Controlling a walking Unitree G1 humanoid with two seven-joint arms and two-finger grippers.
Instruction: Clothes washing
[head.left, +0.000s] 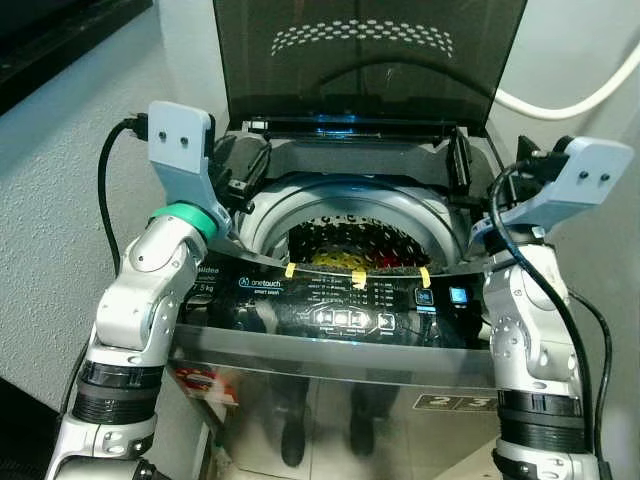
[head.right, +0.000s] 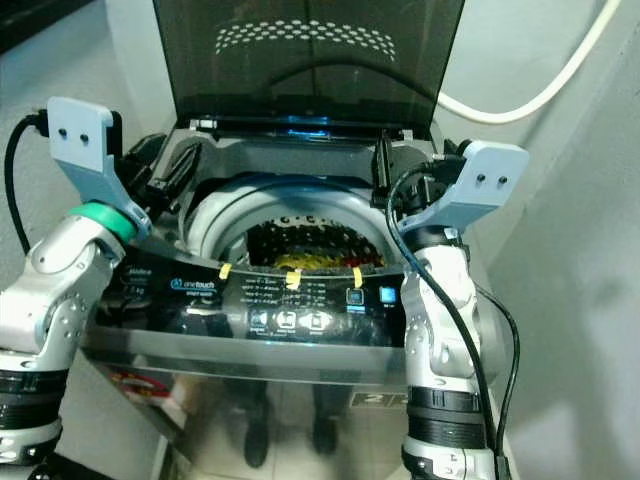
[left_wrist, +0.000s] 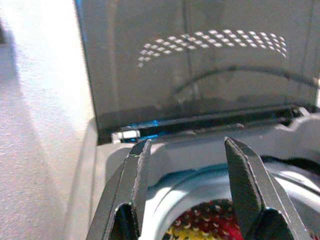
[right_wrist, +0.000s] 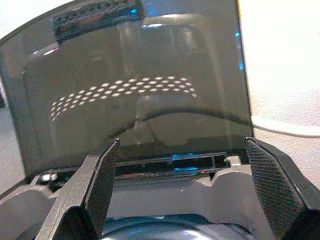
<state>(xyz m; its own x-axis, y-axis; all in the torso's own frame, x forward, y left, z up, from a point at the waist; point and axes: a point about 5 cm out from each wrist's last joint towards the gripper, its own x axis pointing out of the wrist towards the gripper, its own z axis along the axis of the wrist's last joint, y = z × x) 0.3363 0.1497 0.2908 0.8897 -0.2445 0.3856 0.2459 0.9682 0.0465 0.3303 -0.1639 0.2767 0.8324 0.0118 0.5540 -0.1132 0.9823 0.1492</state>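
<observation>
A top-loading washing machine (head.left: 350, 300) stands right before me, its dark tinted lid (head.left: 370, 60) raised upright at the back. Red and yellow clothes (head.left: 350, 255) lie in the perforated drum and show again in the left wrist view as clothes (left_wrist: 205, 225). My left gripper (head.left: 245, 165) hovers over the left rear rim of the tub, fingers (left_wrist: 135, 175) spread open and holding nothing. Over the right rear rim is my right gripper (head.left: 458, 160), its fingers (right_wrist: 102, 180) wide open and also empty, facing the lid.
A white hose (head.left: 590, 95) curves along the wall at the right. A pale wall (head.left: 60, 200) runs close on the left. Yellow tape strips (head.left: 358, 278) sit on the black control panel (head.left: 300, 290). Black cables (head.left: 105, 190) loop off both wrists.
</observation>
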